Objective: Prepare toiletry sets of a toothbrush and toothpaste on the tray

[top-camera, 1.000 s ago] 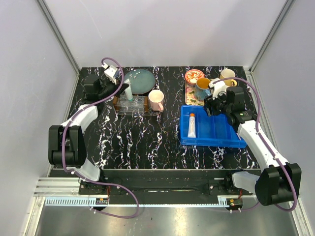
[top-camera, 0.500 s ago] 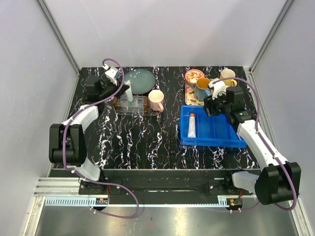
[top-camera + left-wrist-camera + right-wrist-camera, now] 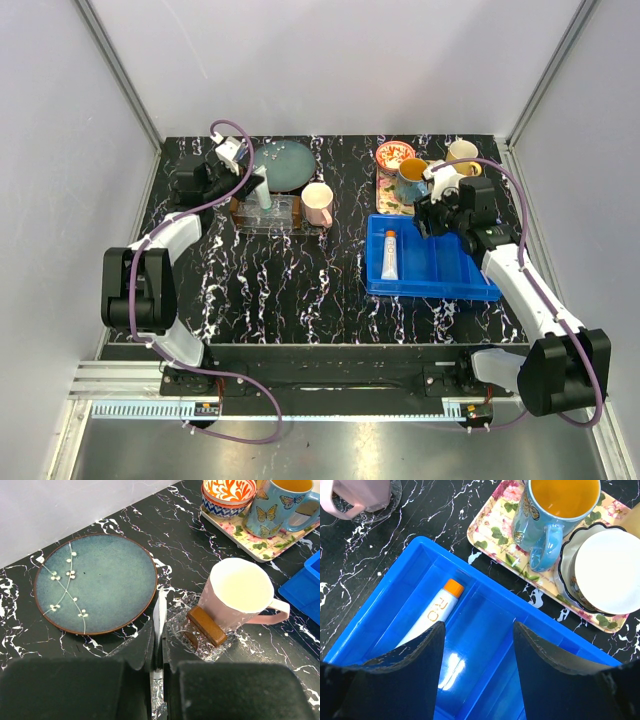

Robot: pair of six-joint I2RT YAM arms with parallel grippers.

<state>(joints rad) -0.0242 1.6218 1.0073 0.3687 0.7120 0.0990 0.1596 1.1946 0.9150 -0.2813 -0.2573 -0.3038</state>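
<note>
My left gripper (image 3: 159,630) is shut on the thin edge of the white, teal-marked toothpaste (image 3: 159,611). In the top view this tube (image 3: 260,186) stands upright over the left end of the clear tray (image 3: 272,214). The tray's brown rack end (image 3: 206,625) lies beside a pink mug (image 3: 240,592) that stands on the tray. My right gripper (image 3: 479,645) is open and empty above the blue bin (image 3: 485,605). The orange-capped toothpaste (image 3: 432,617) lies in the bin's left compartment. The toothbrush is out of view.
A blue-green plate (image 3: 283,163) lies behind the clear tray. A patterned square tray (image 3: 388,192) behind the bin holds a butterfly mug (image 3: 411,180), an orange bowl (image 3: 395,155) and a cream cup (image 3: 462,152). Walls close in on the left, right and back.
My left gripper has edged slightly lower with the tube in it. The right arm has not moved.
</note>
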